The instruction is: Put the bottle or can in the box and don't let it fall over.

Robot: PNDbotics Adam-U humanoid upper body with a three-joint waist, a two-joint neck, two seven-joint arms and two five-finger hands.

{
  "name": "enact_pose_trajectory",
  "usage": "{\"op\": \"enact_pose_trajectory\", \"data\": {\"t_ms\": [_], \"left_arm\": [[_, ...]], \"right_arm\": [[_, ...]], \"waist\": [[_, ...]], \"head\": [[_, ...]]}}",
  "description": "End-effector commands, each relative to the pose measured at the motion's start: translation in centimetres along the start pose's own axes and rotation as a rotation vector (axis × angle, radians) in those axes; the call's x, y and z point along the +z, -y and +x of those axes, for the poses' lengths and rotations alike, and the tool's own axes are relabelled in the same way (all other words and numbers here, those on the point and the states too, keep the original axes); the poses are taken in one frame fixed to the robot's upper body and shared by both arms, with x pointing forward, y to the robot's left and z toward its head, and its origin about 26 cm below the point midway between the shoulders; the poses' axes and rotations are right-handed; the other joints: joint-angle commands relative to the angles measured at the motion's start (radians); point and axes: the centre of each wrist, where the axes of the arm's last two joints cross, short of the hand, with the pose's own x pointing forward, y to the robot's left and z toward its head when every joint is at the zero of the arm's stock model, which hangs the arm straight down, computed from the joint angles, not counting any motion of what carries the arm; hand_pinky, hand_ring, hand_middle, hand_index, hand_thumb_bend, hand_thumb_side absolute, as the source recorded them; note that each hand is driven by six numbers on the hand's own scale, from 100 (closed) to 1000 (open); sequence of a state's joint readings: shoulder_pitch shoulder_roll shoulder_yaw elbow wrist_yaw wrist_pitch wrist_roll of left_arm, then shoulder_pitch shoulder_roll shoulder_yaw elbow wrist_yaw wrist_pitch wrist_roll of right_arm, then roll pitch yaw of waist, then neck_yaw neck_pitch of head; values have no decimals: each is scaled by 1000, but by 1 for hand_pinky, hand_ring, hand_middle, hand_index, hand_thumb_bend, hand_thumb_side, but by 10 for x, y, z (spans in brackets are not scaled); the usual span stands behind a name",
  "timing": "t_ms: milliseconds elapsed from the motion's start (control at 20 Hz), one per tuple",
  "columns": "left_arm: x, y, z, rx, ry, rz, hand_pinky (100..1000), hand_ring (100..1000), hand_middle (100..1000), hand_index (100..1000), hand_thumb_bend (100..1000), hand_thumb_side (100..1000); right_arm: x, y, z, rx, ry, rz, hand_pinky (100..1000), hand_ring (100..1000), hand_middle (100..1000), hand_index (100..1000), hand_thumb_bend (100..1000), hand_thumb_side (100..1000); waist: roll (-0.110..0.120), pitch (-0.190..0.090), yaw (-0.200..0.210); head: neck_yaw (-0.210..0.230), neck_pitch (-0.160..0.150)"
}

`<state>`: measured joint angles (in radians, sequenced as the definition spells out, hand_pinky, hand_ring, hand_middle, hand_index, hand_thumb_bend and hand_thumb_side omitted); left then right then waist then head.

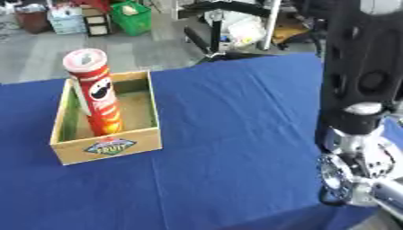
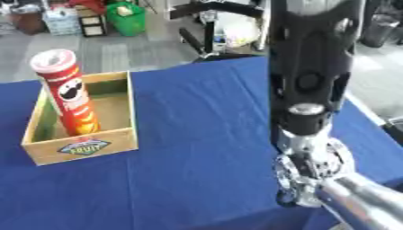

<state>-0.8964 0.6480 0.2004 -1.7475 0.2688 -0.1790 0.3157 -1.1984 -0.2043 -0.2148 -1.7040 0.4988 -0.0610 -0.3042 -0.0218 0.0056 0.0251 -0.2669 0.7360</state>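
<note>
Robot hand state can't tell, only R arm [image 2: 311, 90] visible; Pringles can [image 1: 96, 92] upright in wooden box [image 1: 106, 148], label maybe "FRUIT".

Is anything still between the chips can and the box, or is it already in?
Nothing visible stands between them: the red chips can already stands inside the wooden box, roughly upright and leaning a little toward its left wall. No hand is seen near it; only the right arm shows, apart from the box.
</note>
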Motion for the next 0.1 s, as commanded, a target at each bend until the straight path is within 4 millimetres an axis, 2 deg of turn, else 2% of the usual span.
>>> {"op": "enact_pose_trajectory", "data": {"t_ms": [50,100], "left_arm": [[-12,-20,-41,-32,-179,70,769,858,874,913,506,632],[-11,-26,-58,-37,-246,90,762,857,873,913,503,638]], "right_arm": [[-3,-15,-42,-32,-237,-30,823,870,875,896,272,690],[1,-19,-56,-49,-313,-46,821,870,875,894,295,663]], "waist": [[8,-28,-1],[9,-32,-1]], "head": [[-5,9],[-6,11]]}}
